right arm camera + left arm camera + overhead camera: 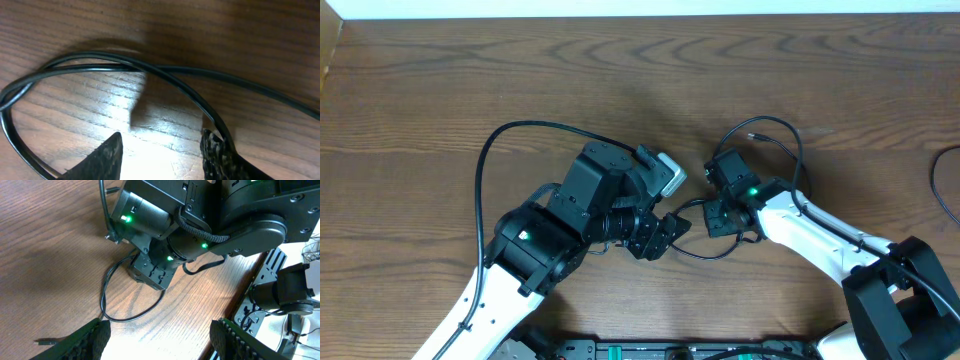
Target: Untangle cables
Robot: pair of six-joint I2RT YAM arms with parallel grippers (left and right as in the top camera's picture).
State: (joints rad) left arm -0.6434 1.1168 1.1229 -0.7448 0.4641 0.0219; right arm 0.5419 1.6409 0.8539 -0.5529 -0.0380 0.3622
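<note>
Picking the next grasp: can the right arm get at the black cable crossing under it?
Likely yes: the right tool sits open just above the black cable, with nothing covering the crossed strands.

Black cable (150,69) looped on the wood table (225,30), with the right gripper (162,145) part open over it.
Two strands ran in together from the left edge, crossed near the middle and parted. One went on to the right edge. The other curved down to the right fingertip (217,150); whether it touched the tip or passed behind it could not be told. At the left the cable bent round toward the bottom corner. Between the fingertips lay only wood and a bright patch of glare.
</note>
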